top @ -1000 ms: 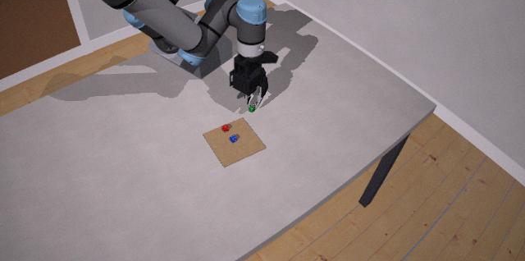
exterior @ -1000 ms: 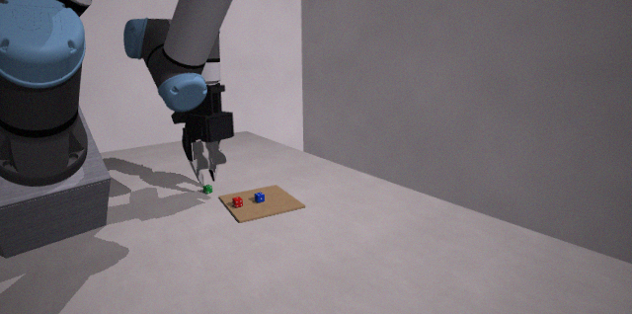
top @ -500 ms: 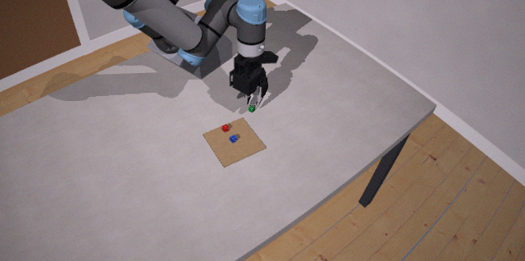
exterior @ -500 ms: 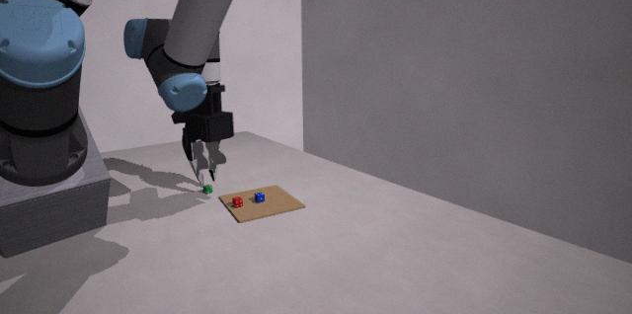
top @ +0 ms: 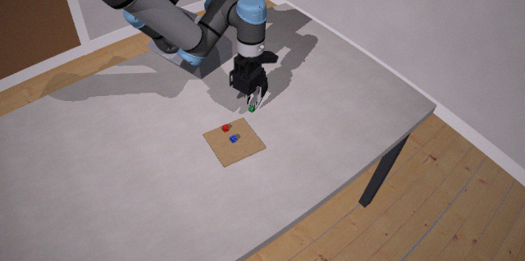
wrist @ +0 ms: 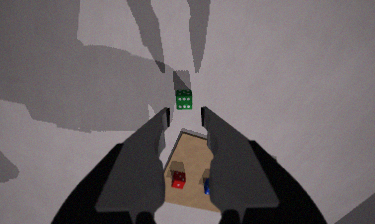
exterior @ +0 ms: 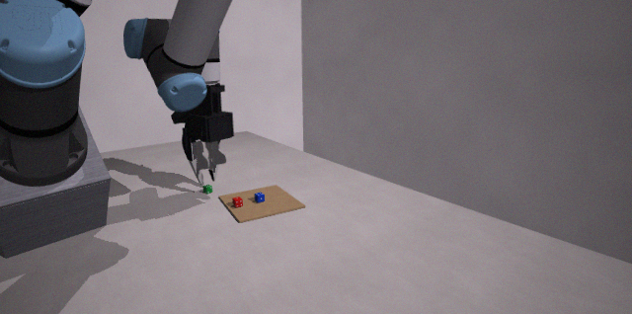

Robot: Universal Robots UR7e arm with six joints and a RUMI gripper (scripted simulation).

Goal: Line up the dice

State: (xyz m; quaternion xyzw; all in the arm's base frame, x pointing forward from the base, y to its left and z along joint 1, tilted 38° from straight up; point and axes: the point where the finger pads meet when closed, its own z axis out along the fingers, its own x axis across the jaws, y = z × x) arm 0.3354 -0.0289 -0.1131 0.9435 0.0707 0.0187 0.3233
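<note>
My gripper (top: 253,103) (exterior: 207,182) (wrist: 185,108) points down with its fingertips a little apart and nothing between them. It is just above the green die (top: 251,108) (exterior: 207,189) (wrist: 184,100), which lies on the table outside the mat, on the base side. Its brighter face in the wrist view shows six pips. The red die (top: 225,128) (exterior: 237,201) (wrist: 178,180) lies on the brown mat (top: 242,154) (exterior: 272,210) (wrist: 188,155), near its base-side edge. The blue die (top: 233,139) (exterior: 260,197) (wrist: 207,186) lies nearer the mat's middle, partly hidden by a finger in the wrist view.
The robot's base stands on a grey block (top: 201,68) (exterior: 54,215) at the back of the table (top: 123,171) (exterior: 395,255). The arm's shadow falls around the green die. Walls stand beyond the table.
</note>
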